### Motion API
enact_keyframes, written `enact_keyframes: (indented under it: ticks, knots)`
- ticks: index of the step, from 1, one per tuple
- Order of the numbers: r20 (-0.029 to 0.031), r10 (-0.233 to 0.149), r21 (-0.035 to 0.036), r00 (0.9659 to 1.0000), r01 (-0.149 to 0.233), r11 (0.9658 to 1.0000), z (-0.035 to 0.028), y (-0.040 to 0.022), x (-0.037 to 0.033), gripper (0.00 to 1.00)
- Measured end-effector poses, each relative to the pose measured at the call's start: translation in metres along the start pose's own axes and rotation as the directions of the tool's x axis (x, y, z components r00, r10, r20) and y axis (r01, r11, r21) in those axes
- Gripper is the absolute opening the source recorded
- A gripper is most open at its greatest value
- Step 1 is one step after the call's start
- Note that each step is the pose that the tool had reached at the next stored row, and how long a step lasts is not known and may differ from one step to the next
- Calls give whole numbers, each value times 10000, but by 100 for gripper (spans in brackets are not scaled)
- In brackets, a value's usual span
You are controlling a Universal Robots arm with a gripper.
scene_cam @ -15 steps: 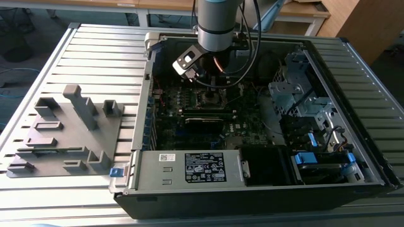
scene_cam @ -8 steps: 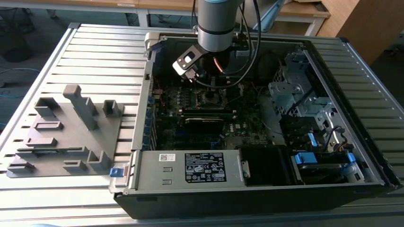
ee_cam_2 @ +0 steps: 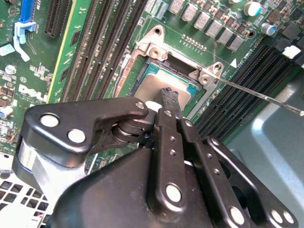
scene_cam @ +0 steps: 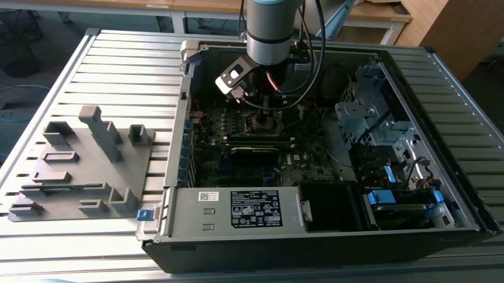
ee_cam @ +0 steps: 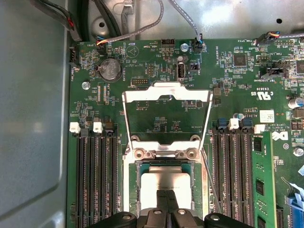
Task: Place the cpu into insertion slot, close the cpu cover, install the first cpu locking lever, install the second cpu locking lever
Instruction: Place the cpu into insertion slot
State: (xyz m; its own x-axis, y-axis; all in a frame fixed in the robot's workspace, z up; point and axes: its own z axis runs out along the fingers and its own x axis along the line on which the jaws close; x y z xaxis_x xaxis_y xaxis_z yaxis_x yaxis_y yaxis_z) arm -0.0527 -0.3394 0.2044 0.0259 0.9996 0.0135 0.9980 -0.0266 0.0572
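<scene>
First wrist view: the gripper (ee_cam: 166, 194), its fingers drawn together, has its tips at the top of the cpu (ee_cam: 164, 180), which lies in the insertion slot (ee_cam: 138, 185). The cpu cover (ee_cam: 142, 93) is swung open, clear of the cpu.

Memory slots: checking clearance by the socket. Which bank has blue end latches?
The bank beside the thin locking lever; the other bank, nearer the bare case wall, shows white and black latches.
</scene>
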Motion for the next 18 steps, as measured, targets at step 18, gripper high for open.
enact_keyframes:
  ticks: [18]
  knots:
    - [120, -6, -5, 9999, 6, 10000, 62, 8, -1, 11]
